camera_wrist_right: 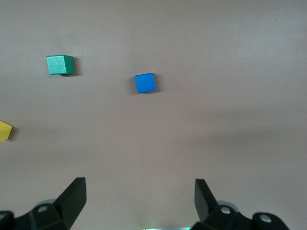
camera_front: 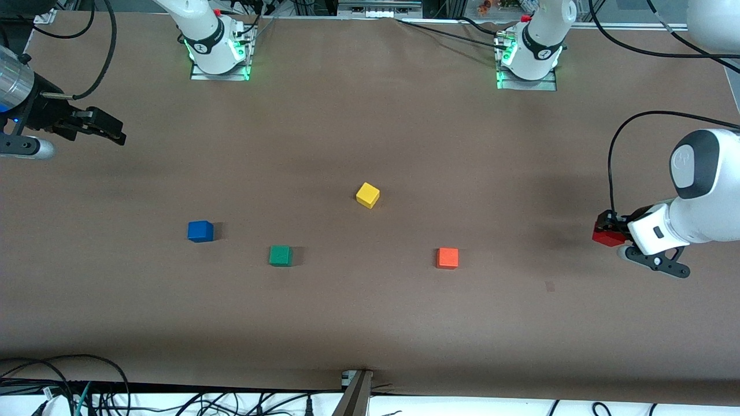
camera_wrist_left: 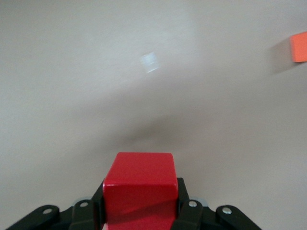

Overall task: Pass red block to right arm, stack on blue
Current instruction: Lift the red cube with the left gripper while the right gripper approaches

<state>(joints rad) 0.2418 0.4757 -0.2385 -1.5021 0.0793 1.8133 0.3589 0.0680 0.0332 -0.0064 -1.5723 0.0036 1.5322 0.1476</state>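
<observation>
My left gripper [camera_front: 608,230] is shut on the red block [camera_front: 607,236] and holds it above the table at the left arm's end. In the left wrist view the red block [camera_wrist_left: 139,184] sits between the two black fingers [camera_wrist_left: 186,211] of my left gripper [camera_wrist_left: 140,203]. The blue cube [camera_front: 200,231] rests on the table toward the right arm's end; it also shows in the right wrist view [camera_wrist_right: 144,83]. My right gripper [camera_front: 115,132] is open and empty, up over the right arm's end of the table; its jaws stand wide apart in the right wrist view [camera_wrist_right: 141,199].
A green cube [camera_front: 280,255] lies beside the blue one, toward the middle. A yellow cube [camera_front: 367,195] lies mid-table. An orange cube [camera_front: 447,257] lies toward the left arm's end and shows in the left wrist view [camera_wrist_left: 299,47]. Cables run along the table's edges.
</observation>
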